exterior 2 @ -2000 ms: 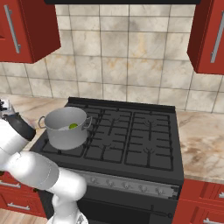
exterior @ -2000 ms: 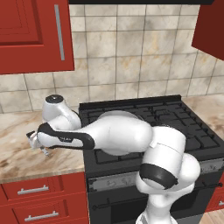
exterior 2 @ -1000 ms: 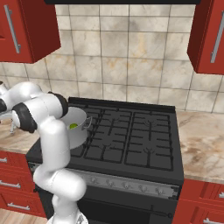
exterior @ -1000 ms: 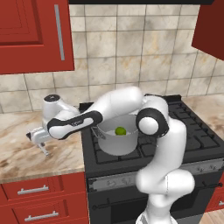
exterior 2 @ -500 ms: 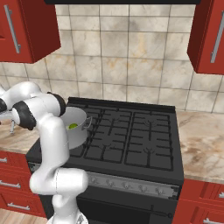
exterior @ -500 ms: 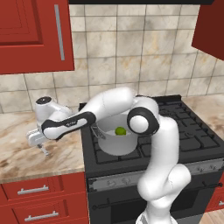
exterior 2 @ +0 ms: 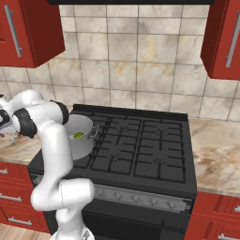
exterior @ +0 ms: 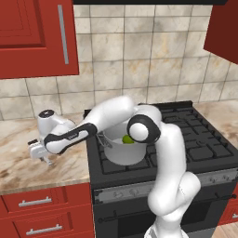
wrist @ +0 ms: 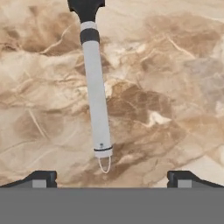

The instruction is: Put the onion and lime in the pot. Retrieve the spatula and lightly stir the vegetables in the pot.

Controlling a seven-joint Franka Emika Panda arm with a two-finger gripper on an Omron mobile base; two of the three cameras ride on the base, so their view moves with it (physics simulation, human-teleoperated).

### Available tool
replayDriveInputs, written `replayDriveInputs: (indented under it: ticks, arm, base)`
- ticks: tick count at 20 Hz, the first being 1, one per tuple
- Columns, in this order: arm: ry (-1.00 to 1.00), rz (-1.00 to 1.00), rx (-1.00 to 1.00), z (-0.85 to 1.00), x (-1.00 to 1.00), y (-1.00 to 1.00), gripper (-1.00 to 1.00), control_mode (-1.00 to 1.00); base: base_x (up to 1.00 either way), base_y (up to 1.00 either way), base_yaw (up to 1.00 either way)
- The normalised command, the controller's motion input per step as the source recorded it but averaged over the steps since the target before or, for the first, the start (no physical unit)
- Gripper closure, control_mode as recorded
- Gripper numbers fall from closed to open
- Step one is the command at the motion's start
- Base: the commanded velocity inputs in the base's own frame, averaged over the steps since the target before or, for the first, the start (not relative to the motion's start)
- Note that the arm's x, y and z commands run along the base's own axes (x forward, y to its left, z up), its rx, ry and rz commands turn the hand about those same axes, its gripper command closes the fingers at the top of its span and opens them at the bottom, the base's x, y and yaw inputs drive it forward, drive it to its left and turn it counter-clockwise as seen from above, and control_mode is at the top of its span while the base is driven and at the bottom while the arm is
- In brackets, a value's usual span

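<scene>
Hovering with the dark two-finger gripper (wrist: 112,177) spread wide above the silver-handled, black-bladed spatula (wrist: 97,94) lying on the marbled beige counter (wrist: 175,87). Lime (exterior: 127,139) sitting in the grey steel pot (exterior: 122,153). Risking pinching only the handle's tail, tipping the blade downward.

Even, bright rendered light, soft faint shadows, no glare, slightly coarse edges, worktop (wrist: 166,87) texture blurred close up
</scene>
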Motion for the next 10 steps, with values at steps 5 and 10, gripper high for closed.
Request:
replayDriveInputs:
  ticks: [5, 10]
  arm:
    - [0.04, -0.02, 0.0, -0.27, 0.36, 0.28, -1.0, -1.0]
    - [0.09, 0.0, 0.0, -0.01, 0.35, 0.26, -1.0, -1.0]
  base:
    - [0.0, 0.0, 0.0]
    - [0.0, 0.0, 0.0]
